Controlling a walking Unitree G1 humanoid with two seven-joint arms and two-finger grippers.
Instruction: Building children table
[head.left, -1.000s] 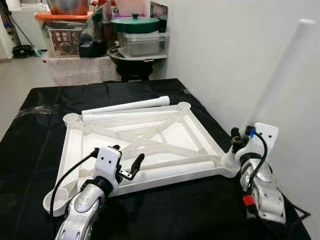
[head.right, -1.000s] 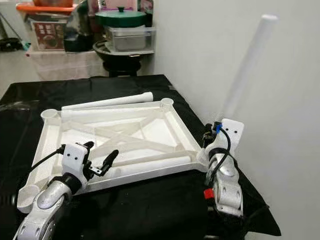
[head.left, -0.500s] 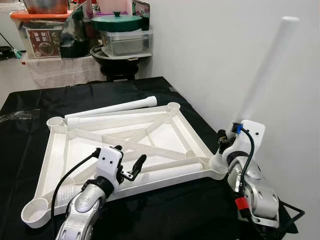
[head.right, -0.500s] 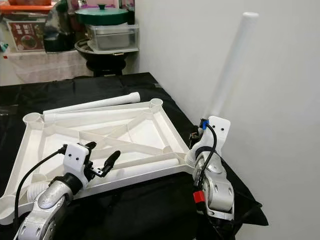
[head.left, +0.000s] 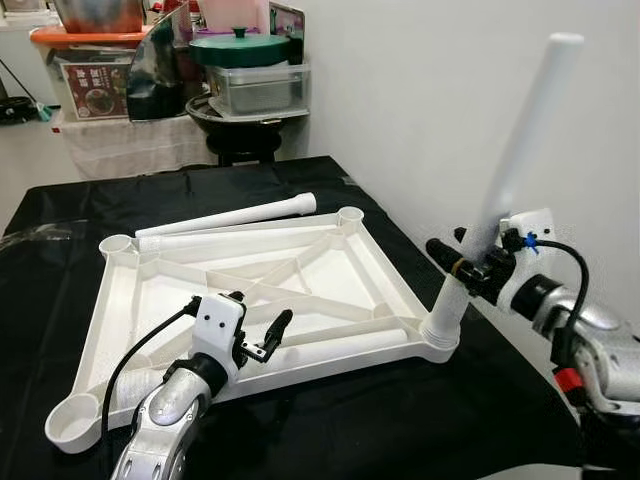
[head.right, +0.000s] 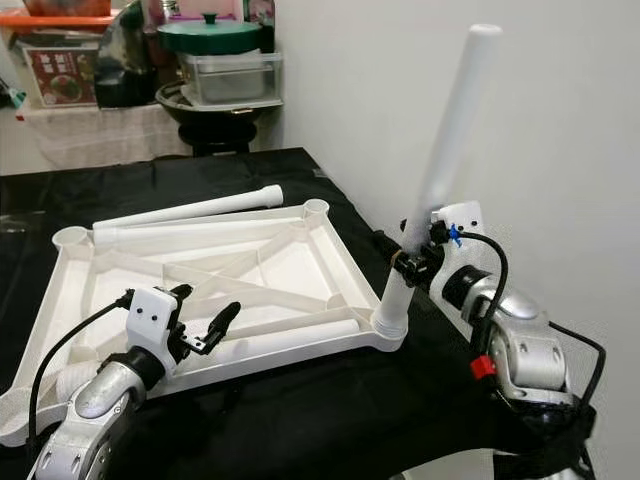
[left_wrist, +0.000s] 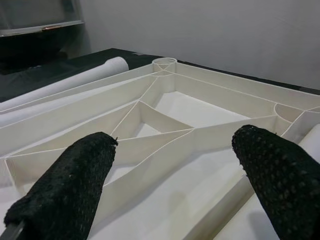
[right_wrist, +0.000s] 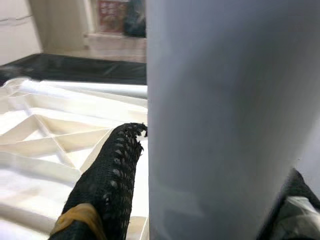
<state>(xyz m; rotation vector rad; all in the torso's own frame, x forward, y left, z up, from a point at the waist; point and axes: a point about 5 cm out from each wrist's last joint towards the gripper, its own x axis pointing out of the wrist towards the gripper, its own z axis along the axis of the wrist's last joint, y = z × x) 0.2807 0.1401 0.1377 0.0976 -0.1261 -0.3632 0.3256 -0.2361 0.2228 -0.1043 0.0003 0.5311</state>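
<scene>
Currently, right gripper (head.left: 470, 268) clamps the near-upright leg (head.left: 505, 185), seated in the tabletop's (head.left: 255, 290) 4 o'clock socket; left gripper (head.left: 262, 335) wide, idle.

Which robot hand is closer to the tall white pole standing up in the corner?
Right. The right tool grips the table leg; the left tool hovers open over the upturned tabletop.

**White tabletop upside down, one leg standing in a corner**

White plastic tabletop (head.left: 372, 262) lies underside up on black cloth, ribs crossing inside, round sockets at corners. One white leg (head.left: 510, 170) stands tilted in the near right corner socket. Second leg (head.left: 225, 216) lies along the far edge. Third leg (head.left: 345, 343) lies inside, against the near rim.
</scene>
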